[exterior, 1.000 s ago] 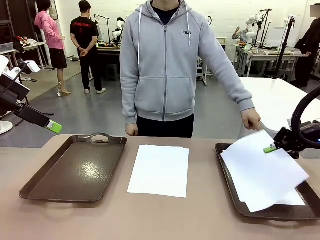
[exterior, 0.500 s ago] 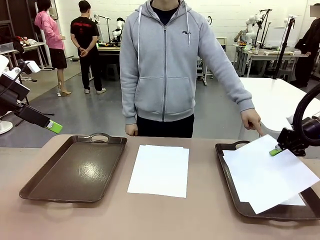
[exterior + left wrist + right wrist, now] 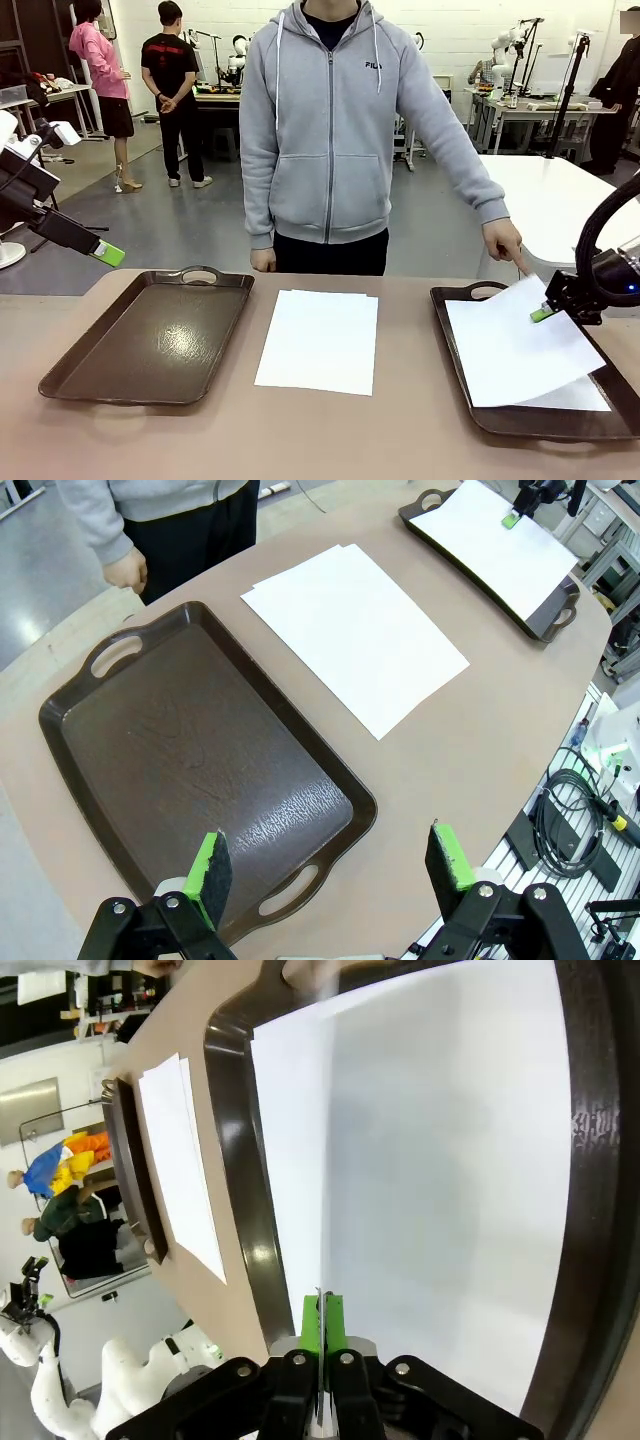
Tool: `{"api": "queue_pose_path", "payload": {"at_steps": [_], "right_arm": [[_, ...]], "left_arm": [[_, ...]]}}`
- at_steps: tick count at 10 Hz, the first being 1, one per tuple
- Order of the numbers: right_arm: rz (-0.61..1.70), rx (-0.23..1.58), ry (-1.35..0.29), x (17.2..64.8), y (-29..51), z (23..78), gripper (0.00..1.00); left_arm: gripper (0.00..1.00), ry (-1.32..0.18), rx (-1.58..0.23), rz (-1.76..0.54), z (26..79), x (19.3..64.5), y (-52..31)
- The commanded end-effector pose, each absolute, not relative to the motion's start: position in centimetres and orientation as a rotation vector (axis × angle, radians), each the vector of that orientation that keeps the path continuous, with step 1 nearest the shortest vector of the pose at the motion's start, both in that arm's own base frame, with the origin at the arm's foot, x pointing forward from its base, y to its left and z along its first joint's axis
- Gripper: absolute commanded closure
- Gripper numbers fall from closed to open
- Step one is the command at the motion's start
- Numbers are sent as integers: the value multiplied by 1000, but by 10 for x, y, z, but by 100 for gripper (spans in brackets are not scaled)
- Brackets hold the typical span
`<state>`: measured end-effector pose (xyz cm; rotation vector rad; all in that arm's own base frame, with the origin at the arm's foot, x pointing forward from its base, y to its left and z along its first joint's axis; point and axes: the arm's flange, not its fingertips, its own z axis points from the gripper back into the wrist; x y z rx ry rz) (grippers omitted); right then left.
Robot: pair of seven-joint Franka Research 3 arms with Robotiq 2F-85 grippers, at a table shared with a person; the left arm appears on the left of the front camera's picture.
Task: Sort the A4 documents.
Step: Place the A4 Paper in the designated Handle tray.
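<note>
Trays: two, left tray (image 3: 150,340), right tray (image 3: 540,423). A4 documents (image 3: 320,340): at least four.

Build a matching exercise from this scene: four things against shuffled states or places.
1. left end effector
2. right end effector
3. paper stack
4. person's hand

a. flat on the table between left tray and right tray
b. open, in the air at the table's left
c. finger pointing down by the right tray's far end
d. shut on a sheet over the right tray

Pairs: 1-b, 2-d, 3-a, 4-c.
</note>
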<state>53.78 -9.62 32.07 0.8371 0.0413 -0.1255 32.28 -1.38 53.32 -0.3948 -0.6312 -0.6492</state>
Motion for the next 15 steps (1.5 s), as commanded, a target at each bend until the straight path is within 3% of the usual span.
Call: {"api": "queue_pose_path", "payload": {"at_steps": [1,6,14,15], "right_arm": [[-109,825,11,535,-90,318,99],[-70,675,30,539,-94,328,99],[-41,603,32,546,-86,328,99],[-53,603,19,545,-87,328,90]], "left_arm": [[0,-632,-403,-650,533,323,-13],[0,-632,-403,-650,533,323,-13],[0,-632,-403,-650,533,323,-13],[0,-632,-403,-650,533,323,-13]]}}
